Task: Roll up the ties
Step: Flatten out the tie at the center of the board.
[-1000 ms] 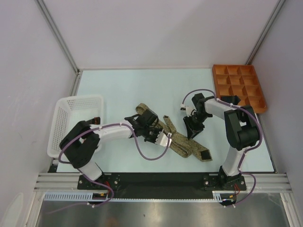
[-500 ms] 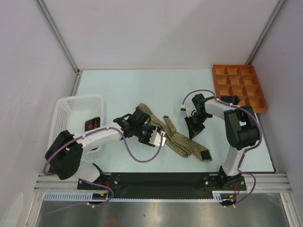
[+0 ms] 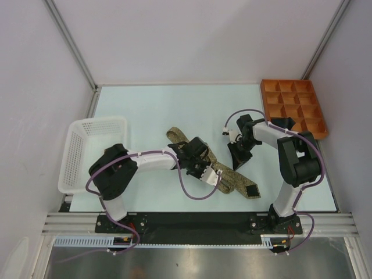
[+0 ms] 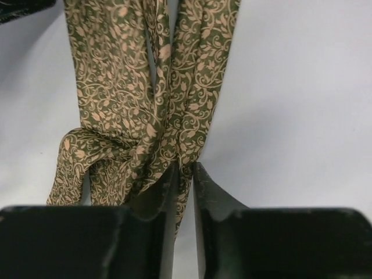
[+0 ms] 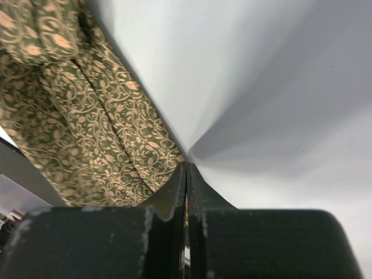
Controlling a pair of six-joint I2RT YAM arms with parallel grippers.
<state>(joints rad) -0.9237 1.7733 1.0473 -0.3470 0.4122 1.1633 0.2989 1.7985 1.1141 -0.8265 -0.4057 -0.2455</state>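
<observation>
We see the long, narrow olive-tan fabric necktie (image 3: pixel 235 181) with its fine leafy pattern lying aslant on the pale desk (image 3: pixel 163 110). It runs from the middle of the desk toward the near edge. Its wide end, which has a dark lining at the tip, lies nearest that edge and right of centre.

The left gripper (image 3: pixel 214 174) comes down on the middle stretch of the tie. In its wrist view the olive-tan fabric necktie (image 4: pixel 110 87) lies folded into two bands that bunch together at the left gripper (image 4: pixel 185 171). The black jaws are clenched on that gathered cloth (a strip of it hangs down in the narrow gap between them).

The right gripper (image 3: pixel 235 165) points down at the desk just beside the tie, on its far right side. From its own camera we find the right gripper (image 5: pixel 186 168) pressed fully closed, with the olive-tan fabric necktie (image 5: pixel 87 116) touching its left finger. We cannot tell whether any edge is caught.

A white mesh plastic basket (image 3: pixel 72 157) stands at the left edge. An orange compartment tray (image 3: pixel 265 102) sits in the far right corner, well apart from the tie.
</observation>
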